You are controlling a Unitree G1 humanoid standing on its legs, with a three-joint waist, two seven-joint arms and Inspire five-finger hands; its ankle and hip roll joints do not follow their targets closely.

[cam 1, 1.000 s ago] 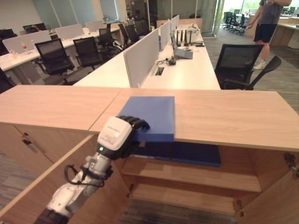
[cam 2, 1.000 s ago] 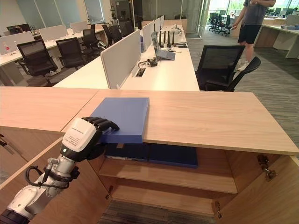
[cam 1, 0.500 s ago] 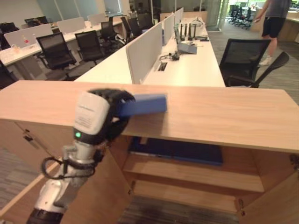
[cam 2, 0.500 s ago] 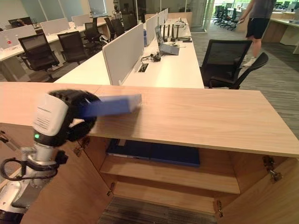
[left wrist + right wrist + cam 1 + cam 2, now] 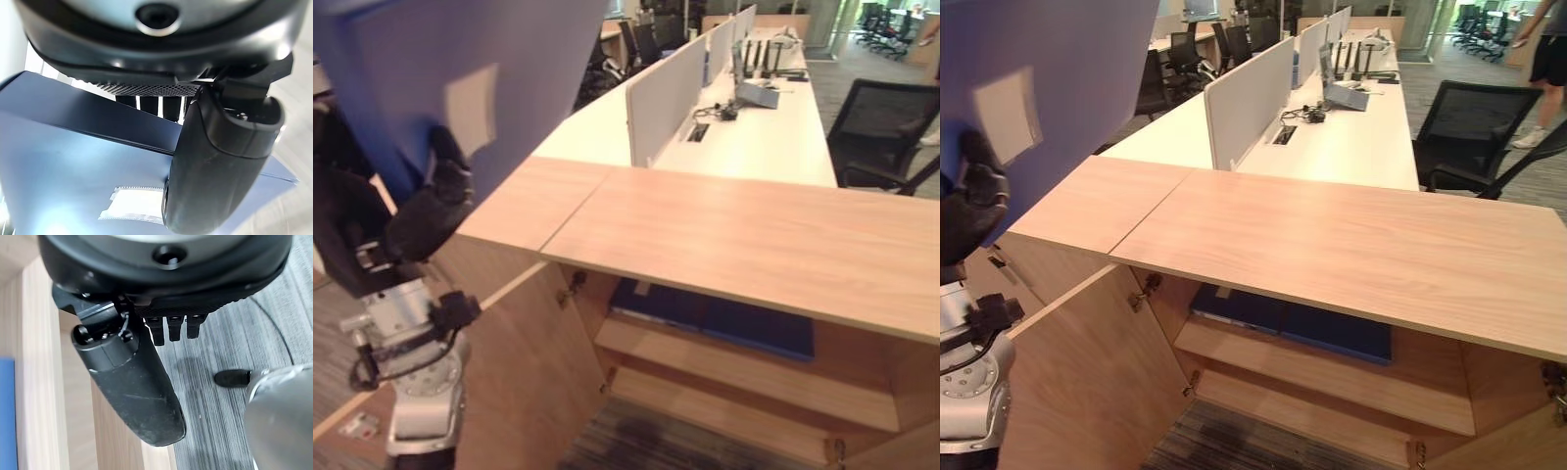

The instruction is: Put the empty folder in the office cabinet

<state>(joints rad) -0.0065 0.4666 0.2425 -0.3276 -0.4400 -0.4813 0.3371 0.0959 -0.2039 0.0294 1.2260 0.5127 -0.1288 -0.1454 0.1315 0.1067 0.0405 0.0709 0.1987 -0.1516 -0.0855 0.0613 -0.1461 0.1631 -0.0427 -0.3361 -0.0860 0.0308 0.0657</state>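
My left hand [image 5: 421, 211] is raised at the far left, close to the camera, shut on the blue folder [image 5: 460, 78]. The folder stands nearly upright above the hand and bears a pale label pocket [image 5: 1007, 119]. In the left wrist view the thumb [image 5: 220, 161] presses on the folder's blue cover [image 5: 73, 161]. The wooden office cabinet [image 5: 754, 245] stands open below its top; its left door [image 5: 509, 372] swings toward me. Other blue folders [image 5: 715, 323] lie flat on its upper shelf. My right hand [image 5: 127, 382] hangs relaxed and holds nothing, over grey carpet beside a wooden panel.
Behind the cabinet runs a long white desk with a pale divider [image 5: 666, 93] and a laptop. A black office chair [image 5: 881, 127] stands at the back right, and a person [image 5: 1552, 49] is far off. A lower shelf [image 5: 744, 411] lies under the folders.
My left hand has lifted the blue folder off the cabinet top, up and to the left, tipping it from flat to nearly upright. The camera view has also shifted.
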